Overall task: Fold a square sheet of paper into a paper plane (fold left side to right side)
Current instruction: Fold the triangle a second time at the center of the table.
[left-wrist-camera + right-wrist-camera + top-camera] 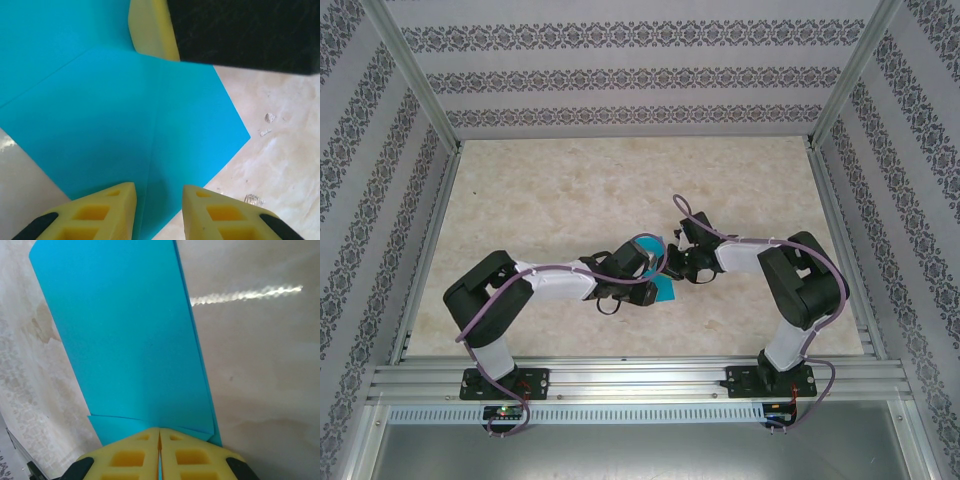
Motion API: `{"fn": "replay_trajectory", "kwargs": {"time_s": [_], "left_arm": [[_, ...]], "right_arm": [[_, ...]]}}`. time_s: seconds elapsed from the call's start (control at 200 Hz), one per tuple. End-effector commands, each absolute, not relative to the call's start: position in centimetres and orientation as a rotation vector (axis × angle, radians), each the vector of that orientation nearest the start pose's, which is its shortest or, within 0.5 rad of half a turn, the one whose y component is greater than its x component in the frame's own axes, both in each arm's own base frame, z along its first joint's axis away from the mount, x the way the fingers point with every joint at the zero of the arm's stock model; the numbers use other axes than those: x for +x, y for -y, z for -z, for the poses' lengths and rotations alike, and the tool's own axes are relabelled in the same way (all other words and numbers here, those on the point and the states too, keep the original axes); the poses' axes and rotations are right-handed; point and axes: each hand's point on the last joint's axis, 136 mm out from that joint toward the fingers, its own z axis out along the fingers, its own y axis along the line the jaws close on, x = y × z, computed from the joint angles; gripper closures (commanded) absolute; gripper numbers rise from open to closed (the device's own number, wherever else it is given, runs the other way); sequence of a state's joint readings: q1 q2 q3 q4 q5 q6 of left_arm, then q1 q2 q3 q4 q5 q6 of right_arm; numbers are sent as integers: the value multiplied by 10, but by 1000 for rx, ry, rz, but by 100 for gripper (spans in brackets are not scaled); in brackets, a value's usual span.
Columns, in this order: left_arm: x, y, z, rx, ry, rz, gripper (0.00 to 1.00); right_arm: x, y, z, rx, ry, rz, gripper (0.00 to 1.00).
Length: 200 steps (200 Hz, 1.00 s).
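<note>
Bases at the near edge, both bolted to the aluminium rail [640, 378], with purple cables [470, 320] looping off each arm. Moving in, the two arms bend toward each other and meet over the middle of the marble-patterned table [550, 190]. The left hand [655, 282] comes in from the left and the right hand [672, 263] from the right, nearly nose to nose. The teal sheet of paper [664, 291] sits right between them. From above, the left wrist covers most of it. One teal corner pokes out on the near side, and a sliver shows past the wrist.

Down at the left wrist camera, the yellow fingers [107, 210] are parted with a clear gap between them, released and gripping nothing. The sheet lies flat on the table beneath. A crease runs straight up from that gap, and a folded flap overlaps on the left. Just beyond, a yellow finger [150, 30] of the right hand and its black body block the sheet's far part. A few pale specks [270, 118] dot the table to the right of the paper.

Over on the right wrist camera, the fingers [130, 457] are pressed tight together, pressing down on top of the sheet. Stacked layers show there, and the paper stretches away in a long teal band.

Farthest back, metal frame posts [420, 85] and patterned walls [640, 75] close the table in.
</note>
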<state>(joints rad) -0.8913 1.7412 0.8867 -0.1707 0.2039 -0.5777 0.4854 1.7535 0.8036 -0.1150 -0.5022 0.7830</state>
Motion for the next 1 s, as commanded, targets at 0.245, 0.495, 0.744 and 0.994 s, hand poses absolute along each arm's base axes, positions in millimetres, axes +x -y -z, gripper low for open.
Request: {"fn": "replay_trajectory", "kwargs": {"time_s": [0.245, 0.495, 0.744, 0.994], "left_arm": [[153, 300, 7, 647, -2928, 672, 68], [136, 303, 5, 657, -2923, 713, 68], [158, 299, -35, 592, -2836, 686, 67], [184, 316, -74, 471, -2714, 900, 66]], "right_arm": [[285, -232, 4, 235, -2898, -877, 90], [285, -230, 6, 234, -2901, -871, 90], [284, -230, 5, 233, -2899, -877, 91], [284, -225, 3, 275, -2878, -883, 90]]}}
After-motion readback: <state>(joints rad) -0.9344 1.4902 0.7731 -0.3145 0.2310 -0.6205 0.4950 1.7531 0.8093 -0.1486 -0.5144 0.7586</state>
